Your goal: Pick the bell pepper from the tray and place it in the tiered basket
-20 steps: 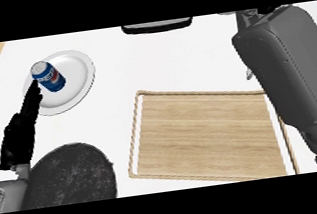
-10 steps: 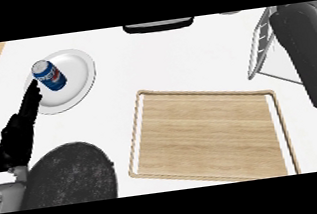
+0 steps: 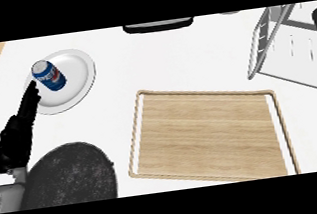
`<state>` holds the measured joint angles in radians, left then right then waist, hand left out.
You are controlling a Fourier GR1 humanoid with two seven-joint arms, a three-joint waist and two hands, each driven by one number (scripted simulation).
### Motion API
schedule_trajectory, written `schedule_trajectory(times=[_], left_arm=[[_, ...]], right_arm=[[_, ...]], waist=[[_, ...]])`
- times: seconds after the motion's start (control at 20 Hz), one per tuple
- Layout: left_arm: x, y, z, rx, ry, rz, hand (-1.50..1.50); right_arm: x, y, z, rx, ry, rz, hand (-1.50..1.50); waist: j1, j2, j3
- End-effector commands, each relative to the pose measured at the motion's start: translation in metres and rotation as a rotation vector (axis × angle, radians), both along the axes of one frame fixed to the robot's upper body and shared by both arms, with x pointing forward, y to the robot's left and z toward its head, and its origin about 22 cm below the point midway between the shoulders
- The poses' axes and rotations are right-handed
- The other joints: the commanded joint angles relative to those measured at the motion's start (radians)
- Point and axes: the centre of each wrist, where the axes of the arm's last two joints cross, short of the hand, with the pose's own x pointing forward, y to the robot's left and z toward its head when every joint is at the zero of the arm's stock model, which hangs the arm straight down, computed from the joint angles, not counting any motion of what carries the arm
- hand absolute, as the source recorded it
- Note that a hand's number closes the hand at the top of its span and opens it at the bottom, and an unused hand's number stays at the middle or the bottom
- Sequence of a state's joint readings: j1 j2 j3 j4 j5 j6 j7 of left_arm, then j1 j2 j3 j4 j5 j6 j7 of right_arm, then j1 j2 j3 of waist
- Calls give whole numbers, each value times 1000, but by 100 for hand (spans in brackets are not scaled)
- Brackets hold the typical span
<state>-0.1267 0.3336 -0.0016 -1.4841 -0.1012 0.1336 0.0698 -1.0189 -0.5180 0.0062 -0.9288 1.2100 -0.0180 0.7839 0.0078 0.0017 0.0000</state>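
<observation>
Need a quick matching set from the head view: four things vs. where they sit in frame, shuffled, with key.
Things:
1. can
2. tray
3. basket
4. left hand

Places:
A. upper right, wire frame cut by the edge
B. standing on the white plate, upper left
C. centre, wooden, nothing on it
D. left side, dark, stretched toward the plate

Pairs: 1-B, 2-C, 3-A, 4-D

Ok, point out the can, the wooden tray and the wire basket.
can (image 3: pixel 48 75), head view, on its blue side.
wooden tray (image 3: pixel 208 135), head view, on its bare floor.
wire basket (image 3: pixel 261 47), head view, on its wire frame.
</observation>
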Motion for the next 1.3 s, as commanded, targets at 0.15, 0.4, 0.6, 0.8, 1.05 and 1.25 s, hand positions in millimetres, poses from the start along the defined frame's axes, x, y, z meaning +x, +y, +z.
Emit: schedule_trajectory(times=[0.15,0.4,0.6,0.8,1.05,1.25], left_arm=[[11,-8,-8,-6,-2,3,0],[2,1,-8,-2,-13,3,0],[14,0,5,-9,-2,-19,0],[11,-11,2,-8,1,5,0],[20,-7,5,2,10,1,0],[14,-1,7,-15,6,-1,0]], right_arm=[[2,-47,1,7,70,46,150],[0,-69,-18,124,58,90,150],[-4,-81,-58,166,118,109,150],[-7,-96,-60,484,48,65,150],[-16,-121,-81,458,69,65,-150],[-16,-104,-76,501,-102,93,-150]], waist=[[0,2,0],[6,2,0],[1,2,0],[-9,-2,2],[-1,3,1],[-5,-2,0]])
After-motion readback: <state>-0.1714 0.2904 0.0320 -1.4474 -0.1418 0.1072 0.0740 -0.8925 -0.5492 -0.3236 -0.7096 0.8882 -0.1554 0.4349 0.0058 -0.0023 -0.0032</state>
